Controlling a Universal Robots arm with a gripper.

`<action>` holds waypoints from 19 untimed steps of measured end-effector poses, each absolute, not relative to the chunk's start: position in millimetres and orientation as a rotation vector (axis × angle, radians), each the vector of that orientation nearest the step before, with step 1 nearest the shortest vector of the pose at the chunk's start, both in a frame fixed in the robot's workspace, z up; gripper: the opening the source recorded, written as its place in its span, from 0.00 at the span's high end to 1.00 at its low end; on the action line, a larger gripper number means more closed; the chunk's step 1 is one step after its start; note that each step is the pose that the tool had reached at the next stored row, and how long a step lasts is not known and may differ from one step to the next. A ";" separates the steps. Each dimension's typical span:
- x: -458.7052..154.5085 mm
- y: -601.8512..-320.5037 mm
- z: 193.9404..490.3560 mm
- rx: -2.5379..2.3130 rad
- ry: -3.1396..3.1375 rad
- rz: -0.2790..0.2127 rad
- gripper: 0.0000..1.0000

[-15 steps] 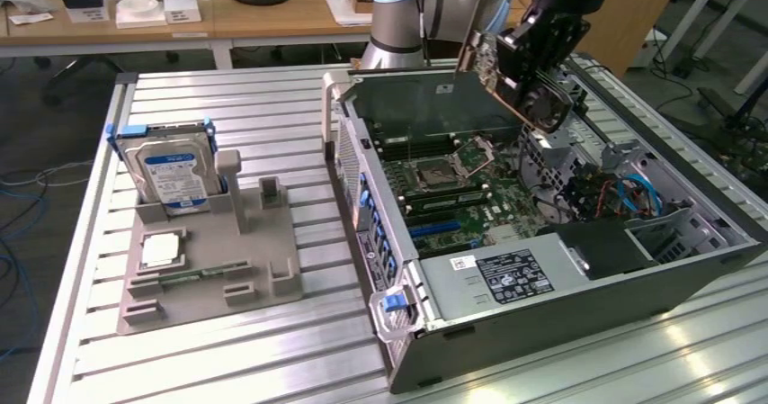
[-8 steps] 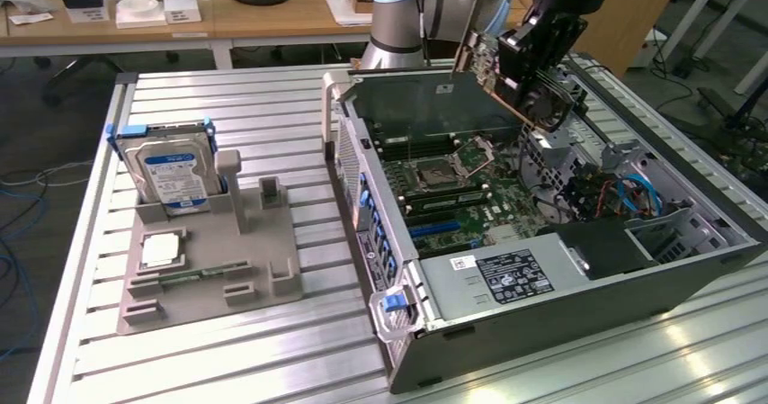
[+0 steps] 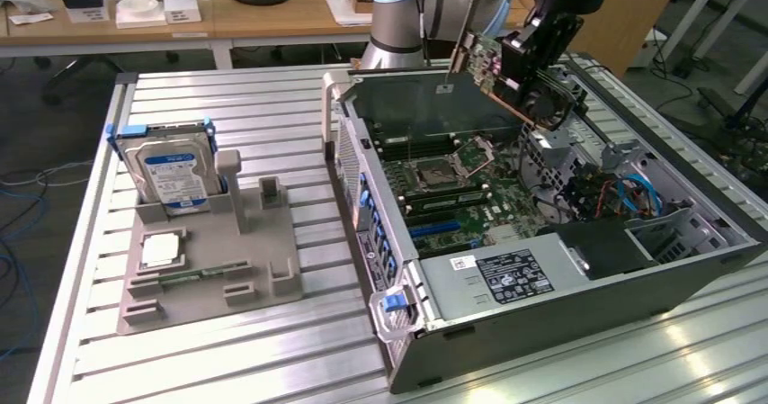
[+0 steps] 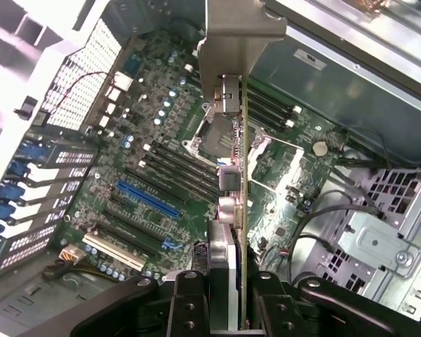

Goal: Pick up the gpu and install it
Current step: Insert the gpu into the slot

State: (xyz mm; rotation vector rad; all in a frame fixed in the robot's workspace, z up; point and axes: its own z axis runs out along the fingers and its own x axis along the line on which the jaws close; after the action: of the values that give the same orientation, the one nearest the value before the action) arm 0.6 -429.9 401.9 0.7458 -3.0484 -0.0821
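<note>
The gpu (image 3: 487,60) hangs in the air over the far side of the open computer case (image 3: 397,350), tilted, with my gripper (image 3: 537,58) shut on it. In the wrist view the gpu (image 4: 243,175) appears edge-on: a thin green board with its silver end bracket (image 4: 233,42) at the top of the picture. My black fingers (image 4: 189,302) clamp it from both sides. It hovers above the motherboard (image 4: 161,126), clear of the blue slot (image 4: 147,200) and the white slot (image 4: 112,253).
A grey fixture (image 3: 276,282) on the slatted table at the exterior view's left holds a silver hard drive (image 3: 174,170), a processor (image 3: 160,249) and a memory stick (image 3: 204,273). Inside the case are a power supply (image 3: 504,278), drive cages (image 4: 379,239) and loose cables (image 3: 630,193).
</note>
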 end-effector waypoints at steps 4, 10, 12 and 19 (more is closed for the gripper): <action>0.6 -429.9 401.9 0.805 -3.032 -0.083 0.72; 0.6 -429.9 401.9 0.891 -3.007 -0.084 0.72; 0.6 -429.9 401.9 0.920 -2.998 -0.084 0.72; 0.6 -429.9 401.9 1.019 -2.964 -0.086 0.72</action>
State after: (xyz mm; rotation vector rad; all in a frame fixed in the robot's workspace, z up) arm 0.6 -429.9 401.9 1.0191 -2.9638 -0.0858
